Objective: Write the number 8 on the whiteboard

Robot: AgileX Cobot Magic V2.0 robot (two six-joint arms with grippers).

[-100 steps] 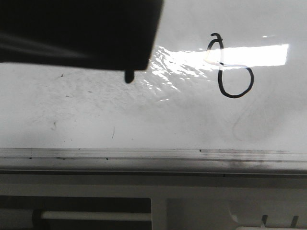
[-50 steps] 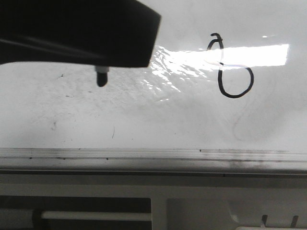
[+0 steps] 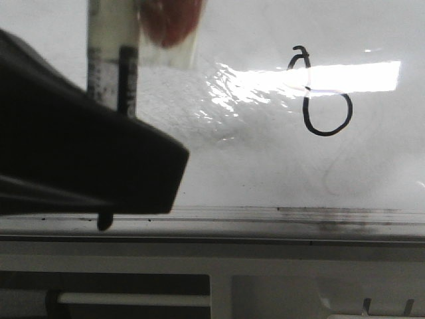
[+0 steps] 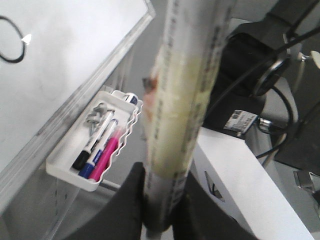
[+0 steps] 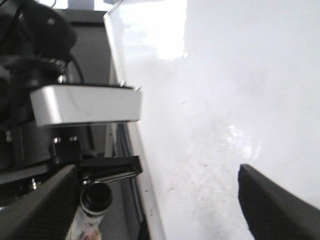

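The number 8 (image 3: pixel 319 93) is drawn in thin black line on the whiteboard (image 3: pixel 265 166), right of centre; part of its loop shows in the left wrist view (image 4: pixel 12 47). My left gripper (image 3: pixel 99 173) is at the lower left, shut on a whitish marker (image 3: pixel 113 53). The marker's black tip (image 3: pixel 104 221) pokes out below, level with the board's grey rail (image 3: pixel 299 216), far left of the 8. In the left wrist view the fingers (image 4: pixel 127 200) clamp the marker barrel (image 4: pixel 185 100). My right gripper (image 5: pixel 160 210) is open and empty in front of the board (image 5: pixel 225 100).
A white tray (image 4: pixel 60 167) with black, blue and pink markers (image 4: pixel 102 150) hangs below the board's rail. A white box (image 4: pixel 240 185) and black cables are beside the left arm. The left arm's hardware (image 5: pixel 85 105) sits close to the right gripper.
My left gripper has moved down from the top left of the front view to the lower left. The marker tip has dropped from mid-board to the rail. The 8 is unchanged.
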